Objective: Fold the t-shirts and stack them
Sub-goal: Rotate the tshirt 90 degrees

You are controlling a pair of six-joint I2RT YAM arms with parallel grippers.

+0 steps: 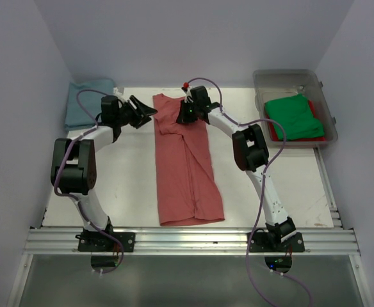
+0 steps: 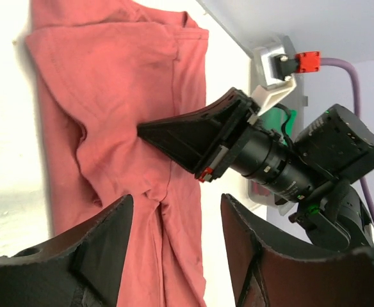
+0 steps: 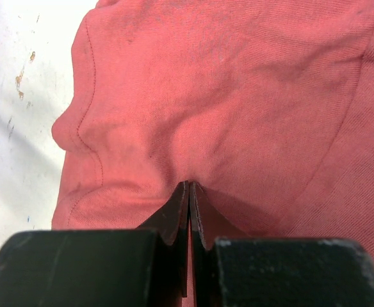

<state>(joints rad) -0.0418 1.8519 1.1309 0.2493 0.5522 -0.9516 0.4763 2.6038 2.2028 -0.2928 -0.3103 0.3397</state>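
The salmon-red t-shirt (image 1: 184,160) lies folded into a long strip down the middle of the table (image 1: 129,185). My right gripper (image 1: 188,112) is shut, its tips (image 3: 189,185) pressed onto the cloth (image 3: 225,96) near the shirt's top, which puckers around them. Just off the shirt's upper left edge, my left gripper (image 1: 147,110) is open. In the left wrist view it (image 2: 177,230) hovers over the shirt (image 2: 110,83) with nothing between its fingers (image 2: 104,236). The teal-blue t-shirt (image 1: 88,102) lies at the back left. The green t-shirt (image 1: 294,116) lies on a red one (image 1: 271,131).
A clear plastic bin (image 1: 321,83) at the back right holds the green and red shirts. Walls close in the table on the left, back and right. A metal rail (image 1: 193,240) runs along the near edge by the arm bases.
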